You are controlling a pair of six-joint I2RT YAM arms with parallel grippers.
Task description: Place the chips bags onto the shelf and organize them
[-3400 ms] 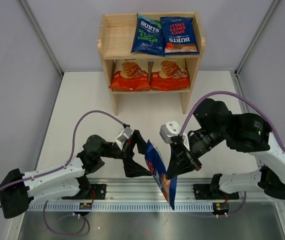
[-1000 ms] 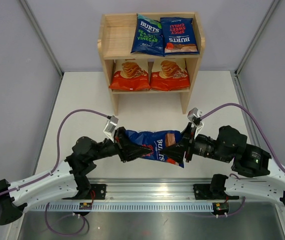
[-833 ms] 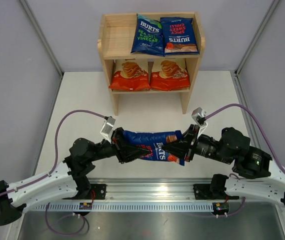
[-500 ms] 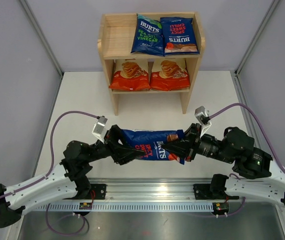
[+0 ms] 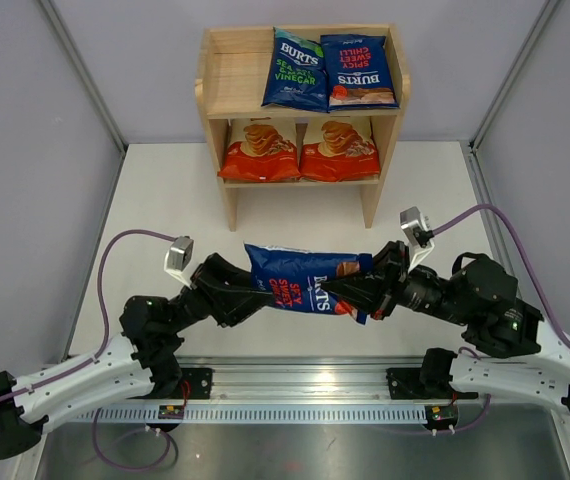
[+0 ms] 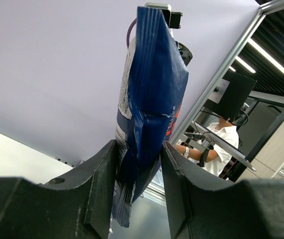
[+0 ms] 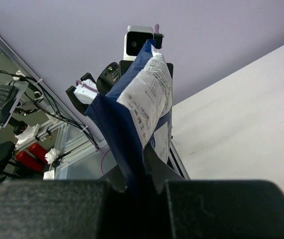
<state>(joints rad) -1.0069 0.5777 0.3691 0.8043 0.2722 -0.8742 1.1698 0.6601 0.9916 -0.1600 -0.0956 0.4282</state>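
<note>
Lifted, flattened — Burts bag spans left hand to right hand, the right pinching one end, the left closing on the other.

Extends the left arm from the near-left base up and to the right, elbow low, wrist camera on top. Closes on the left end of a blue bag with the left gripper, fingers still apart around it in the left wrist view. Folds the right arm over the near-right base, forearm pointing leftward. Clamps the right gripper on the bag's right end, jaws almost together on the crimped edge in the right wrist view. Sets both grippers facing each other, bag stretched level between them.
</note>
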